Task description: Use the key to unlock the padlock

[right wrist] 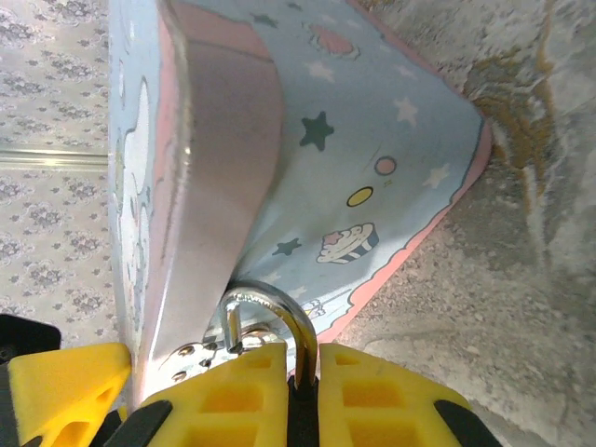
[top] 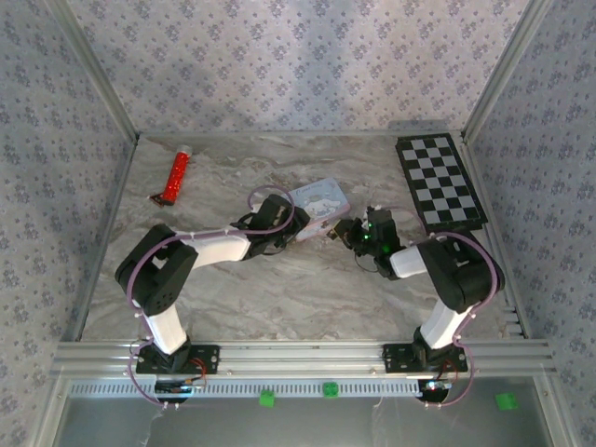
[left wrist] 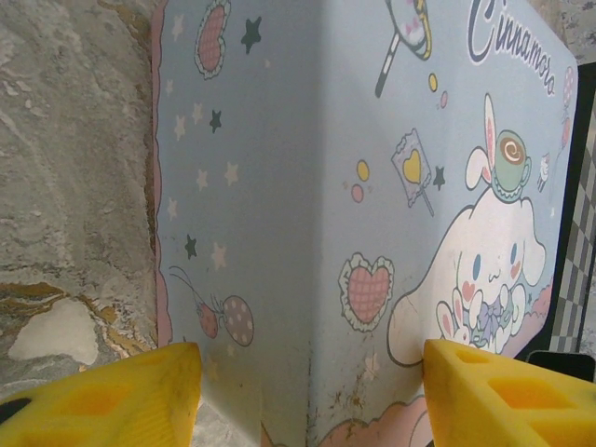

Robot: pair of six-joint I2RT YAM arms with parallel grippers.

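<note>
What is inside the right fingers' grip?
The silvery shackle loop of the padlock rises between the shut right fingers, against the rim of the pastel tin. The lock's body and keyhole are covered by the fingers.

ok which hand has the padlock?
The right hand: fingers shut on the padlock, shackle poking out. The left hand stands open at the tin.
</note>
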